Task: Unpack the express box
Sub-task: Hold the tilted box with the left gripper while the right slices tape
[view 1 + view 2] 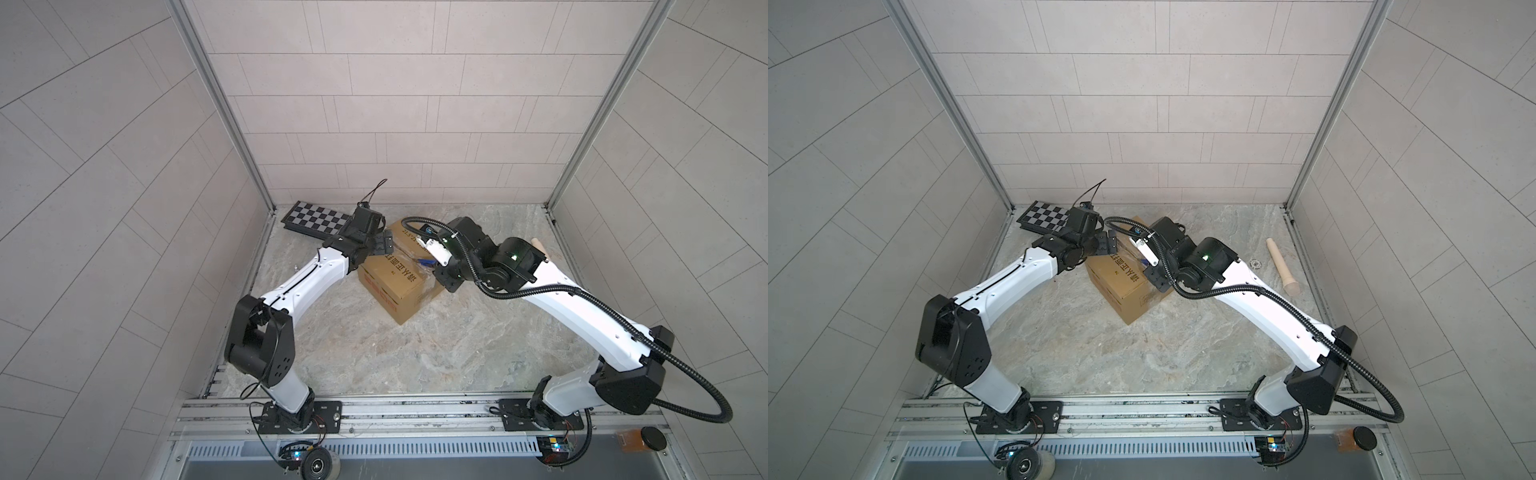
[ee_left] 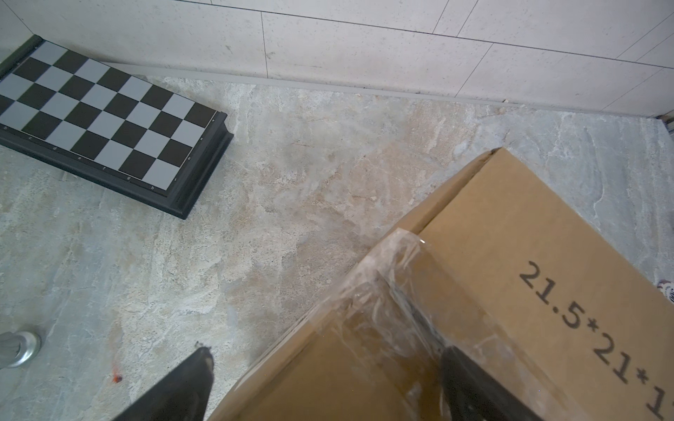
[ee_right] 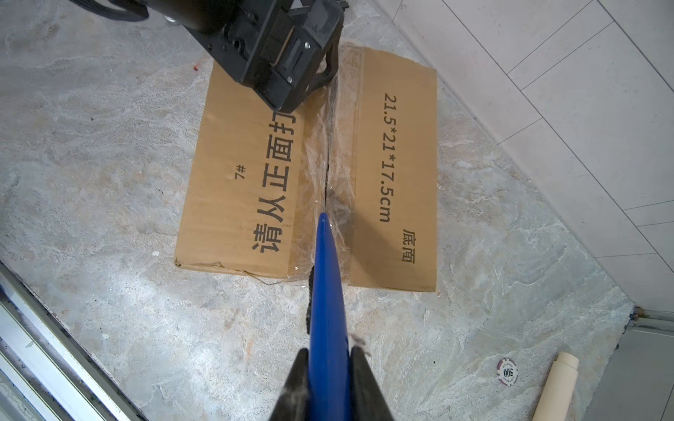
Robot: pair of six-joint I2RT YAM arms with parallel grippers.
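Observation:
The express box (image 1: 395, 286) (image 1: 1121, 291) is a brown carton with black print, standing on the stone floor with clear tape along its top seam (image 3: 328, 145). My left gripper (image 1: 384, 243) (image 2: 328, 351) is open over the box's far left edge. One of its fingers (image 2: 198, 368) is above the floor, the other (image 2: 459, 375) above the taped seam. My right gripper (image 3: 330, 351) (image 1: 436, 270) is shut on a blue blade-like tool (image 3: 326, 277). The tool's tip rests on the tape about midway along the seam.
A black-and-white chequered board (image 1: 318, 218) (image 2: 98, 113) lies at the back left by the wall. A cream cylinder (image 1: 1281, 266) (image 3: 554, 386) and a poker chip (image 3: 507, 371) lie to the box's right. Tiled walls close in three sides.

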